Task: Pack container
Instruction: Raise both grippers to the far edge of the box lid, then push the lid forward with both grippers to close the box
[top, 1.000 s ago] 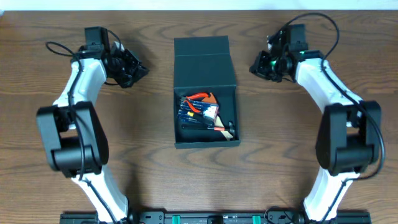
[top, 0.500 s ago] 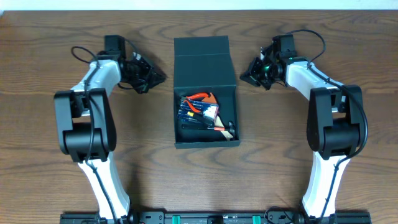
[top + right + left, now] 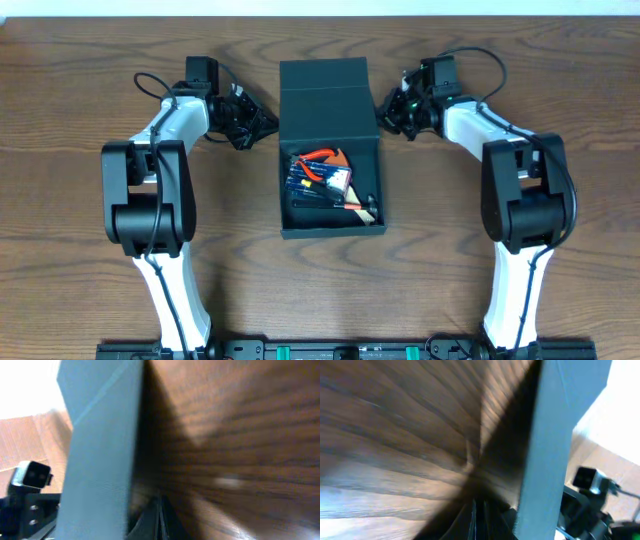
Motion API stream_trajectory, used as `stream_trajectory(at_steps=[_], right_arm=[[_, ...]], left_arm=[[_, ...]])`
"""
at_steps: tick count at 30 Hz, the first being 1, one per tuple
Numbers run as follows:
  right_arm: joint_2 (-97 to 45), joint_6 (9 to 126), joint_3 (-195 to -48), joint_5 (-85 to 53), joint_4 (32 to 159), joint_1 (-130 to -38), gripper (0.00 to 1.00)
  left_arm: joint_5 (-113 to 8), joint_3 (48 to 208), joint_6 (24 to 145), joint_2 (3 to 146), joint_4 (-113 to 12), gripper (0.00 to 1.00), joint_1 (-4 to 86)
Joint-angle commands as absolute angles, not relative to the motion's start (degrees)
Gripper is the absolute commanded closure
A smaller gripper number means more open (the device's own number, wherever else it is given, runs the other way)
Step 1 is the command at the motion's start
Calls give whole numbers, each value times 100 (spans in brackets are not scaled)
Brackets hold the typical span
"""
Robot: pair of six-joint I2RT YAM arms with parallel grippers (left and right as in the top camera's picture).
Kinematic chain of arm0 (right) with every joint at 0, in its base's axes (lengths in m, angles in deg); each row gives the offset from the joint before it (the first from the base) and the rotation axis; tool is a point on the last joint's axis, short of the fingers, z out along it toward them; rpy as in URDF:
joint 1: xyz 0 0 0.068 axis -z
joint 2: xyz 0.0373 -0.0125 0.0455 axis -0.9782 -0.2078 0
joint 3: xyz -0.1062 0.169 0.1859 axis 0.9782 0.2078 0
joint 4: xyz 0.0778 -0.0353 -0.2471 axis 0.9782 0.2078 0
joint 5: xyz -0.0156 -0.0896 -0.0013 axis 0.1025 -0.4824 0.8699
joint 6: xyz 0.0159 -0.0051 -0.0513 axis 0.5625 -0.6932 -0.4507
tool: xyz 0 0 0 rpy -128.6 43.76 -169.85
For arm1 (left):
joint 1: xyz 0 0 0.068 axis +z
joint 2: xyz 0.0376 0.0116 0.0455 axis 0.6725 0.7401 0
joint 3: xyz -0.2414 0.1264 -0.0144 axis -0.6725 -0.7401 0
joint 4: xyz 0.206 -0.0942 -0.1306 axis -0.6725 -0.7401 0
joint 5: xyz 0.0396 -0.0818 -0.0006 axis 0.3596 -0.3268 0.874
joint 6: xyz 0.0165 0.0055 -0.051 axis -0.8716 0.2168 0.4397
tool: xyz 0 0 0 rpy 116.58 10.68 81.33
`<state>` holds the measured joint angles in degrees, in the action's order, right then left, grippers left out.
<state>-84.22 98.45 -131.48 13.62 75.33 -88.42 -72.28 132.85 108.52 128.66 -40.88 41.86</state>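
Observation:
The container [image 3: 300, 222] is a dark teal-black square box in the middle of the table, its flap lid [image 3: 325, 100] open and standing toward the far side. Inside lie several hand tools, among them red-handled pliers [image 3: 318, 160]. My left gripper [image 3: 268, 127] is shut and empty, close beside the lid's left side, whose wall shows in the left wrist view [image 3: 550, 445]. My right gripper [image 3: 386, 117] is shut and empty, close beside the lid's right side, whose wall shows in the right wrist view [image 3: 100, 455]. Whether either gripper touches the lid I cannot tell.
The wooden table [image 3: 90, 260] carries nothing else. The arm bases stand at the near edge left [image 3: 170, 320] and right [image 3: 510, 320].
Both grippers have moved inward toward the lid, the left one rightward and the right one leftward. The box and its contents have not moved.

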Motion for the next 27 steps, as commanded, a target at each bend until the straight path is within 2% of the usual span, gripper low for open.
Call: stream_trajectory(at_steps=[1,7,11,21,27], right_arm=[[-8593,9915,-13216,1550,7514,-8938,99],[-8584,9373,-13216,2074,6865,-8941,99],[-8472,8964,-13218,2391,6377,-8941,99],[-7974,8221,-13218,2430,6366,-8934,99],[-7661,7974,-13218,2430,6366,-8934,99]], left_arm=[[-7519,13285,10905,12947,-3972,94,4057],[-7926,13285,10872,12947,-3635,94,4039],[-8208,13379,10444,12927,-3633,94,4092],[-8218,13648,9362,12540,-4405,95,4232],[-8218,13650,9150,12306,-4457,95,4232]])
